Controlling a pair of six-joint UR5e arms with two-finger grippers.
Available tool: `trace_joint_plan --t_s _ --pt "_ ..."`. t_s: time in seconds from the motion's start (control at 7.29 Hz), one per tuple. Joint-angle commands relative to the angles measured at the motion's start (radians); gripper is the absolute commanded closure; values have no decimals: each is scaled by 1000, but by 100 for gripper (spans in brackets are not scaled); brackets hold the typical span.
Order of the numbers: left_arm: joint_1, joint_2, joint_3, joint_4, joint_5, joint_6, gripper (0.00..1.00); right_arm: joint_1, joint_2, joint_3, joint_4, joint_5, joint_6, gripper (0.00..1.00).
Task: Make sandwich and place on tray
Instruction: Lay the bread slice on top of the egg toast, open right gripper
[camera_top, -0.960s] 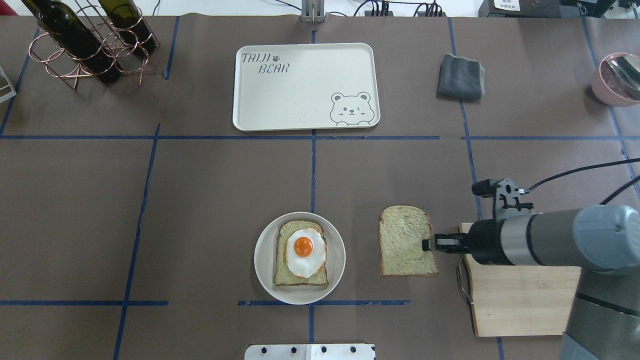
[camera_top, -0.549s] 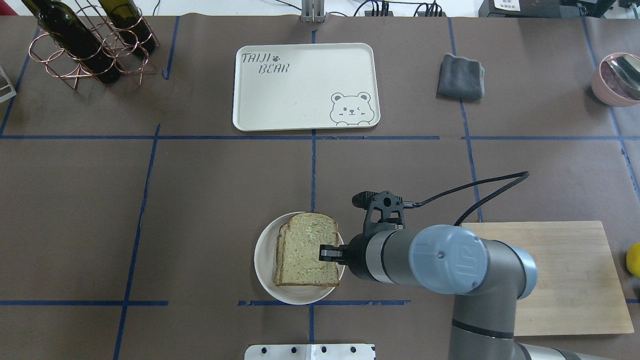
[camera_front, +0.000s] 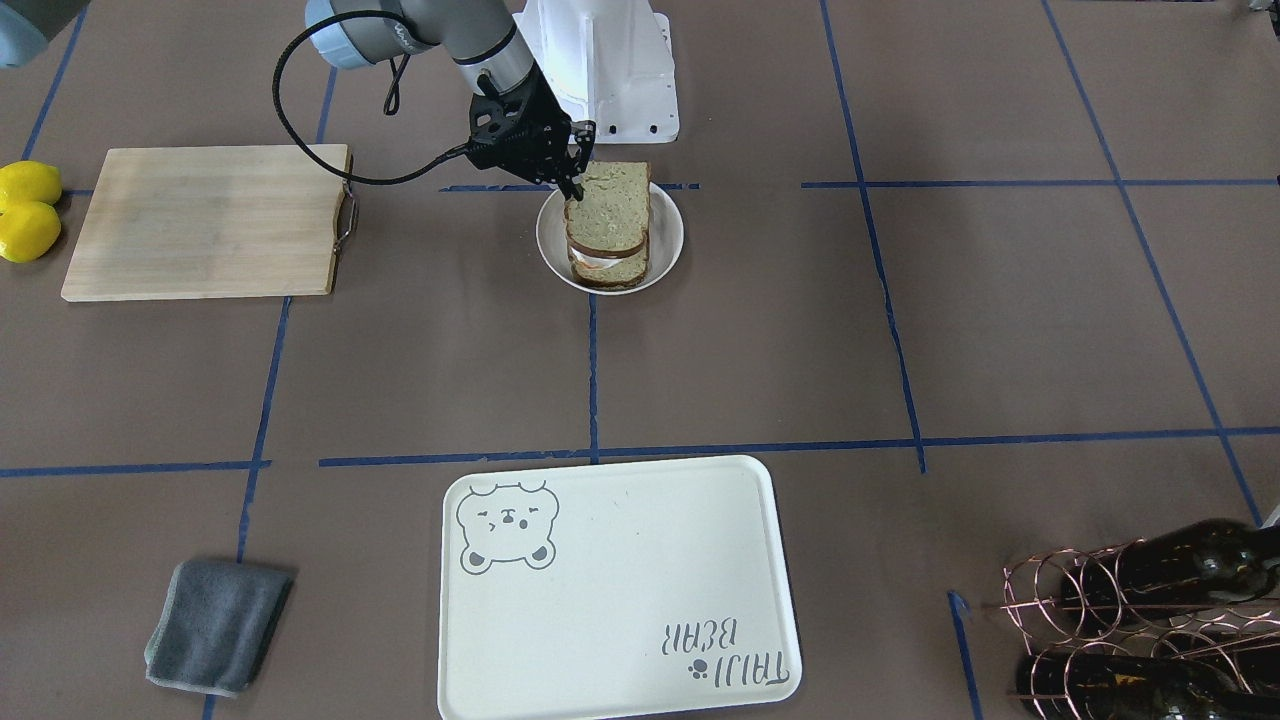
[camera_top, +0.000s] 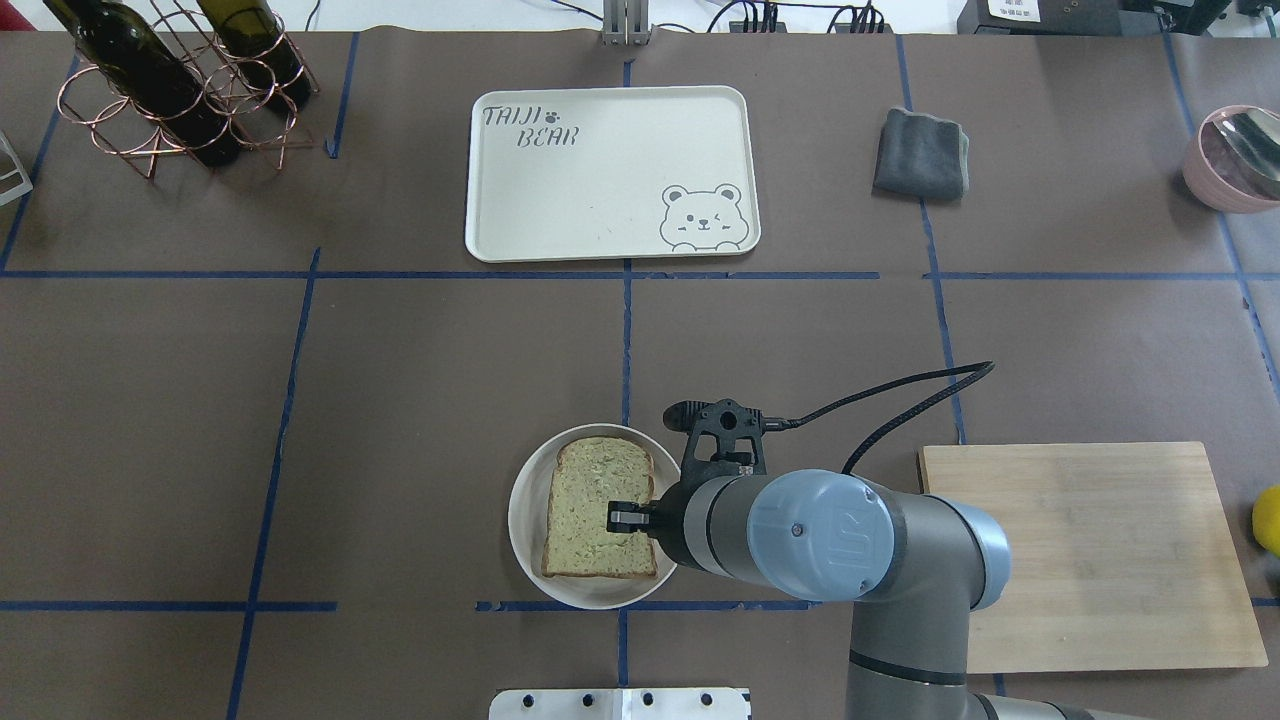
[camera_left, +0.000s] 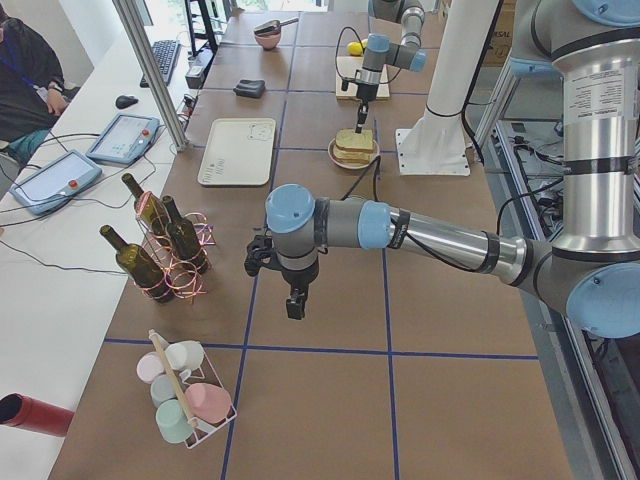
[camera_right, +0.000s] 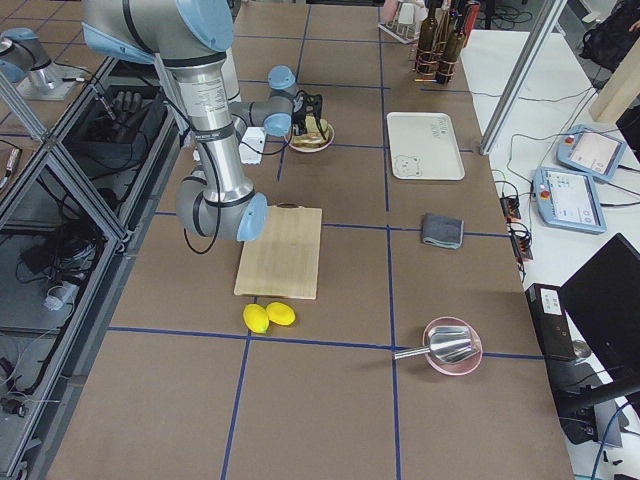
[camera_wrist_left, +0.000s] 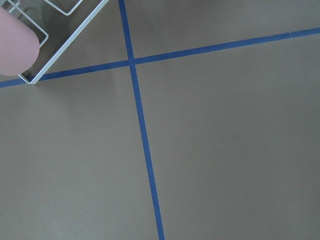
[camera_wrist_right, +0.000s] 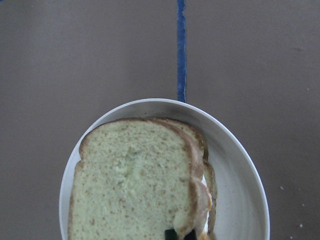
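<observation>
Sandwich (camera_top: 585, 505) on the plate (camera_top: 522, 545)
Right gripper (camera_top: 622, 519) pinches the top slice (camera_front: 608, 205) by its edge; left gripper (camera_left: 296, 305): empty; whether open or closed cannot be told.

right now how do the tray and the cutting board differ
The tray is cream-white with a bear drawing; the cutting board is plain wood. The tray has rounded corners; the cutting board has squarer ones. Both are rectangular and carry nothing.
</observation>
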Motion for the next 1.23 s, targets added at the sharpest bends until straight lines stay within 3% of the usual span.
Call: trace_joint_plan --t_s 0.0,0.14,0.27,0.41,0.55,0.82,1.1 --pt "0 0 4 -1 0 0 0 4 2 -12 3 -3 -6 100" --pt "0 0 4 0 0 1 0 5 2 -12 1 -6 -6 100" --pt "0 0 4 0 0 0 0 8 2 -12 1 -6 -6 65" --pt "0 0 4 0 0 1 0 8 2 -11 0 -6 -7 17" --pt "0 0 5 0 0 0 0 8 2 -11 -2 -6 -6 0" --pt "0 0 4 0 0 0 0 49 -1 8 -10 32 -18 0" --pt "0 -8 13 -29 -3 0 0 190 -10 25 -124 185 -205 0"
